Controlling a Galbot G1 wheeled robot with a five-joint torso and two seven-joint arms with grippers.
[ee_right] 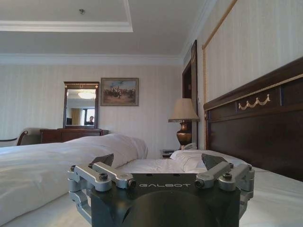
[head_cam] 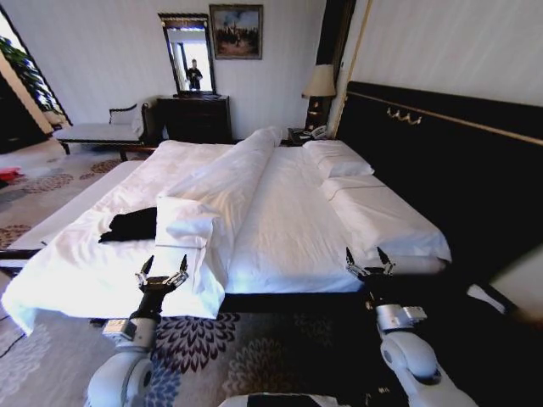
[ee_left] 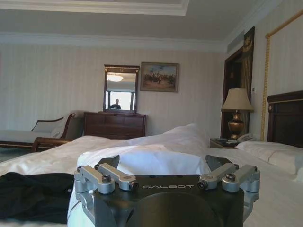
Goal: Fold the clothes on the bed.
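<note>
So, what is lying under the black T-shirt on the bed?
The black T-shirt rests directly on the white duvet near the bed's left side, beside a folded-back part of it. Anything beneath the duvet is covered and cannot be seen.

You have the bed (head_cam: 288,229) under a white duvet (head_cam: 229,182) bunched lengthwise along its middle. Two pillows (head_cam: 338,158) lie by the headboard (head_cam: 441,161). The black T-shirt (head_cam: 129,225) lies crumpled near the left edge.

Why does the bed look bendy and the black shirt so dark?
Head view: the wide lens curves the bed, and the T-shirt is a dark patch with no detail. Left wrist view: the T-shirt is shadowed and dim; the lamp looks unlit.
</note>
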